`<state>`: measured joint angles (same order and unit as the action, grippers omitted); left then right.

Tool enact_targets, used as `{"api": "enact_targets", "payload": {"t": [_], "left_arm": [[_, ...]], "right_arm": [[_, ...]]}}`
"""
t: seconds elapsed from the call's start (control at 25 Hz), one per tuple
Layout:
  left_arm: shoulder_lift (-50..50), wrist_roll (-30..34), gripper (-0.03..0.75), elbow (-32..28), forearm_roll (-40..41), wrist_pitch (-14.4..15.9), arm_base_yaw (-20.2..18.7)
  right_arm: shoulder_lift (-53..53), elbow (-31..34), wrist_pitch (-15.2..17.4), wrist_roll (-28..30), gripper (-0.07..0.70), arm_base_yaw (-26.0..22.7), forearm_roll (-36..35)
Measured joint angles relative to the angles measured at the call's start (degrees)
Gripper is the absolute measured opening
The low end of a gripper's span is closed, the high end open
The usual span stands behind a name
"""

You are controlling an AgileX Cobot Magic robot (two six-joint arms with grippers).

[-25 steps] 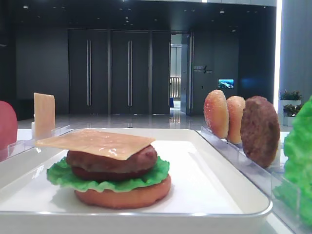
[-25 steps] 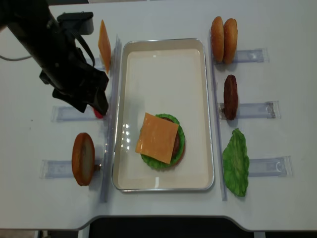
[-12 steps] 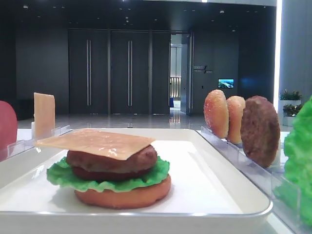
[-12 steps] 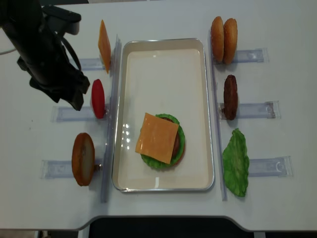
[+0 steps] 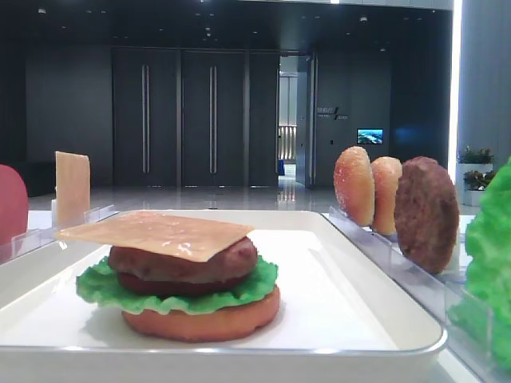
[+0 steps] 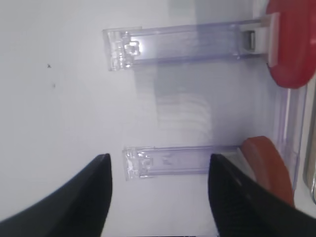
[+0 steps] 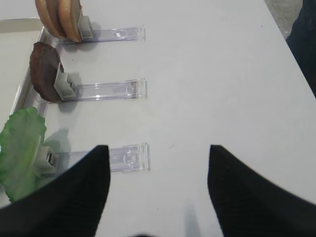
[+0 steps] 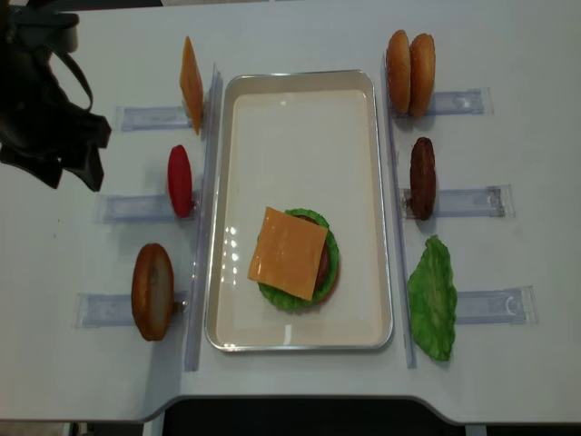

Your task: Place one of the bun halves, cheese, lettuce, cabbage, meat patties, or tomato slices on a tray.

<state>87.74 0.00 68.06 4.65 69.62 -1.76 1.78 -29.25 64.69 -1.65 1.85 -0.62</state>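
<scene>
Cheese [image 8: 288, 252] tops the patty-and-lettuce stack on the tray [image 8: 300, 113]. Left of the tray, the left gripper [image 6: 159, 170] hangs with jaws wide and empty; right gripper [image 7: 158, 163] likewise, right of it.

Glossy white tray [image 8: 300, 84], prob. plastic, w/ clear plastic racks [image 8: 463, 202] at 3 and 9 o'clock; cheese [image 8: 288, 252] smooth, faint sheen; meat patties [image 5: 425, 214] rough, matt; tomato slices [image 8: 180, 180] smooth; table [image 8: 508, 372] matt white.
</scene>
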Motion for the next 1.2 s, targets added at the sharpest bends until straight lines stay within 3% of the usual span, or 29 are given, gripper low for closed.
{"api": "enact_targets", "payload": {"t": [0.32,0.68,1.2], "left_arm": [[0.0,1.7,0.469,0.0,-0.5,0.0,6.9],[-2.8,2.1,0.464,-2.2,-2.8,0.0,7.2],[-25.1,2.1,0.453,-14.0,-5.0,0.5,7.2]], "right_arm": [[0.0,0.0,0.0,0.0,0.416,0.0,0.0],[0.0,0.0,0.0,0.0,0.416,0.0,0.0],[0.0,0.0,0.0,0.0,0.416,0.0,0.0]]}}
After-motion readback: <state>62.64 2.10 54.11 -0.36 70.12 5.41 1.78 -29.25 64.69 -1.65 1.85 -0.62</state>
